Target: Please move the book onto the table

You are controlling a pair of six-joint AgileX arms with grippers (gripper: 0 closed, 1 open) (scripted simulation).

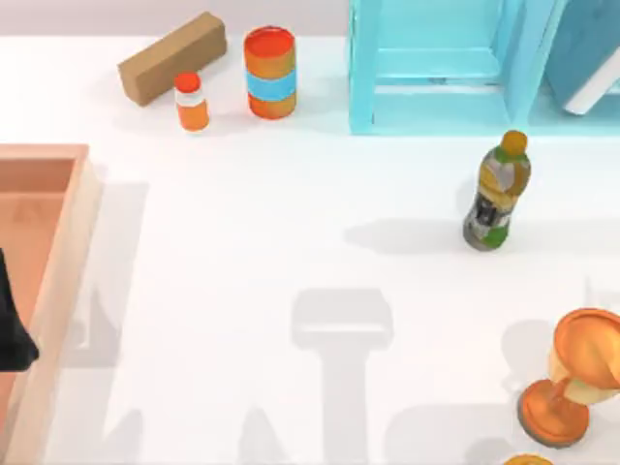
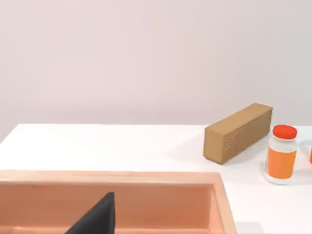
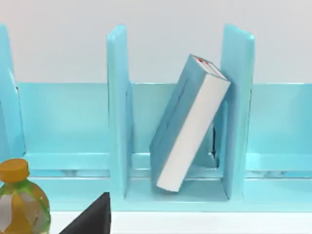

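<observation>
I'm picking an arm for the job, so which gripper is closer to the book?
Probably the right. The right gripper faces the book, which leans in the shelf straight ahead. The left gripper hangs over the tray at the table's left edge, far from it.

A brown cardboard block lies at an angle near the far left corner of the tabletop. Just beside it stands a small jar with an orange label and a red cap, and next to that an orange can with a light blue band. A light cyan shelf unit sits along the far edge toward the right, split by upright dividers. In front of it, well apart, stands a bottle with a yellow cap and a green and grey label. A wooden tray lies along the left edge. An orange goblet stands near the front right corner.
</observation>
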